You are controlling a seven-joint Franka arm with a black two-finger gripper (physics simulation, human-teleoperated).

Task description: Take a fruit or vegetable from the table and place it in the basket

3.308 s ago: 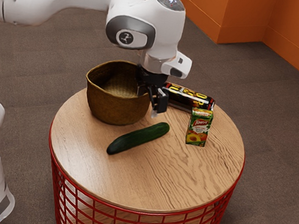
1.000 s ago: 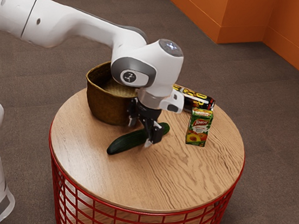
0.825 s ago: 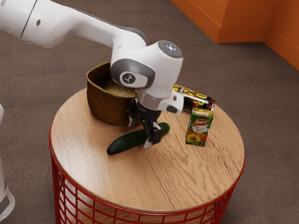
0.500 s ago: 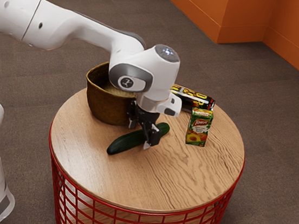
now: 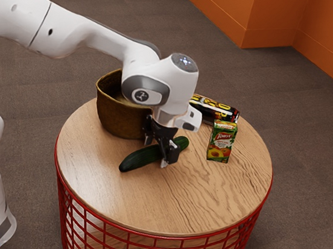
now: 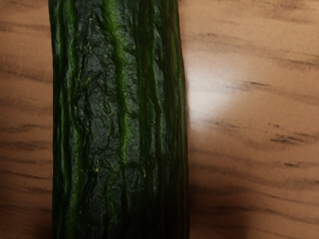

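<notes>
Cucumber (image 5: 137, 159): one, lying on the counter (image 5: 164, 204). Tool (image 5: 156, 152): mine, fingers wide, astride the cucumber. Basket (image 5: 119, 119): one, near the cucumber, apart from it. Step in hand, by my judgement: grasping. Next required: close squarely, then lift clear before carrying.

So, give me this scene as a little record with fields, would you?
produce: cucumber, on the table
gripper: black, at the cucumber, fingers open on either side of it
basket: brown, upright on the table, beside the cucumber
carton: green, fruit pictured, standing toward the exterior view's right
other package: dark with yellow lettering, lying behind the carton
task status: cucumber not yet in the basket
</notes>
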